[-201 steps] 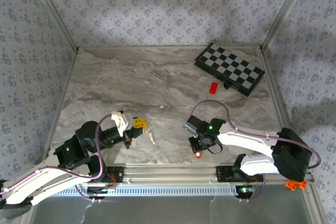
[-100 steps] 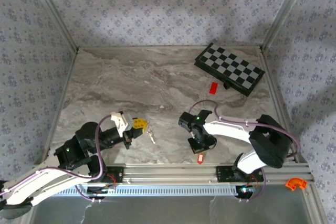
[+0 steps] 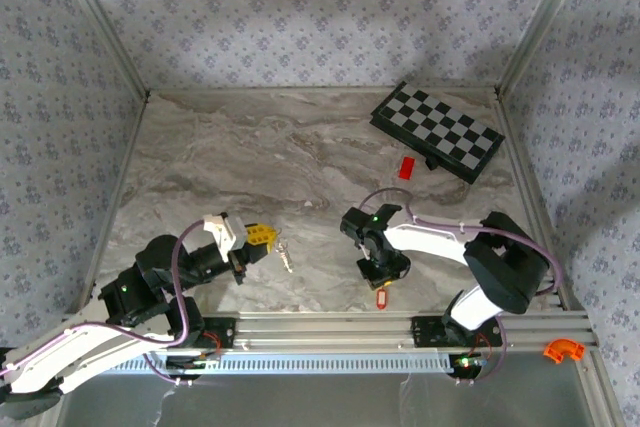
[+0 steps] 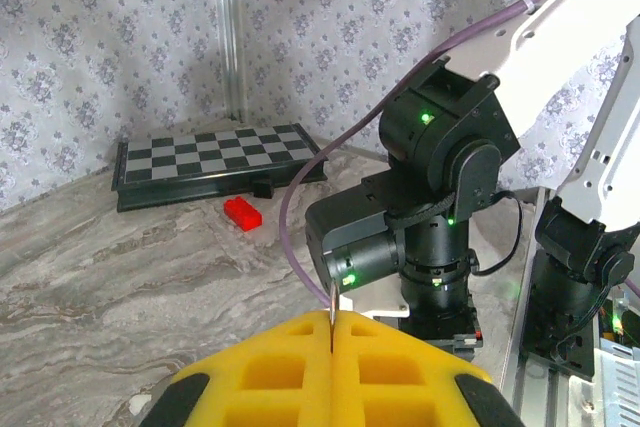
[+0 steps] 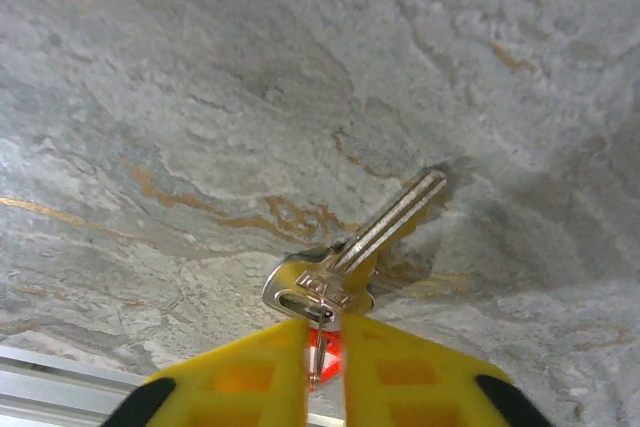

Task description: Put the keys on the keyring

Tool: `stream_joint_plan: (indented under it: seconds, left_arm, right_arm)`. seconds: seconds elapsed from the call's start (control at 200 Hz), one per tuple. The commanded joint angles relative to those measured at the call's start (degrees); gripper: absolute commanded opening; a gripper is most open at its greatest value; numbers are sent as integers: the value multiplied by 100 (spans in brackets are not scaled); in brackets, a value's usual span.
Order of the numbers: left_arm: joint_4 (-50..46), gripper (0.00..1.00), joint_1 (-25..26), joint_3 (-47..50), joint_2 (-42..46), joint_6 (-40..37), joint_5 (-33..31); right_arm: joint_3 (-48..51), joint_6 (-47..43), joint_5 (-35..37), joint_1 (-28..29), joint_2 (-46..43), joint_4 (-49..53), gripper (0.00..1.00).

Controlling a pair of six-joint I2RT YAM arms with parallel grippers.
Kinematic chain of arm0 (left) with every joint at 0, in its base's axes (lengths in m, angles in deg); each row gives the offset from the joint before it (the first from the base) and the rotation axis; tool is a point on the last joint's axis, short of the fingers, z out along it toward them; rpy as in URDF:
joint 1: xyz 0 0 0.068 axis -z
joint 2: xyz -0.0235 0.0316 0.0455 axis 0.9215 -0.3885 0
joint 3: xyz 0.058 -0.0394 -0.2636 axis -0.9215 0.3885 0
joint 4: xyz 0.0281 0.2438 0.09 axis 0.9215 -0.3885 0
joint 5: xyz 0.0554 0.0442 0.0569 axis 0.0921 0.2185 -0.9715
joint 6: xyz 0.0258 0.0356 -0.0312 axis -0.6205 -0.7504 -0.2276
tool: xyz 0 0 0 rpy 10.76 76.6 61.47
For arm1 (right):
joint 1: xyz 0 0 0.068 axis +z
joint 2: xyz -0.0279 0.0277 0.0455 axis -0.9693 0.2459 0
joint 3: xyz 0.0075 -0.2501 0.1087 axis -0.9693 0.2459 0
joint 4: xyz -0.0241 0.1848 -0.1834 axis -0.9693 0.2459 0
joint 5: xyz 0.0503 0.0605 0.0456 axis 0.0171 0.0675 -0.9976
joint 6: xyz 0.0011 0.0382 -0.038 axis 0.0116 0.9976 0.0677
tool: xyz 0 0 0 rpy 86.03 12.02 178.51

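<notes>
A silver key (image 5: 375,242) lies flat on the marble in the right wrist view, its head just in front of my right gripper (image 5: 323,325). A thin wire keyring (image 5: 318,342) passes through the key's hole and stands in the narrow gap between the yellow jaws, which are slightly open. A red tag (image 5: 328,357) shows behind it. From above, the right gripper (image 3: 380,269) points down near the front edge, the red tag (image 3: 381,299) just below it. My left gripper (image 3: 262,236) is shut on a thin metal piece (image 4: 330,302), with small keys (image 3: 287,257) dangling beside it.
A folded chessboard (image 3: 437,130) sits at the back right with a red block (image 3: 406,168) in front of it. The metal rail (image 3: 320,327) runs along the near edge, close to the right gripper. An orange piece (image 3: 563,350) lies beyond the rail at the right.
The right arm swung left and folded over the key. Its jaws have parted slightly, and the red tag now lies nearer the rail. The left arm shifted slightly left, still gripping.
</notes>
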Motion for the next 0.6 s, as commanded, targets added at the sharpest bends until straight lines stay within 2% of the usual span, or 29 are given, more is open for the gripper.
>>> stream_joint_plan:
  seconds: [0.0,0.285,0.595]
  left_arm:
    - [248,0,-1,-34,14,-6,-22]
    - [266,0,0,-31,29,16,39]
    - [292,0,-1,-28,13,36,85]
  right_arm:
    - [-46,216,201,122,-348,18,28]
    - [544,1103,424,462,-1206,-436,36]
    - [1120,1417,508,637,-1542,-943,35]
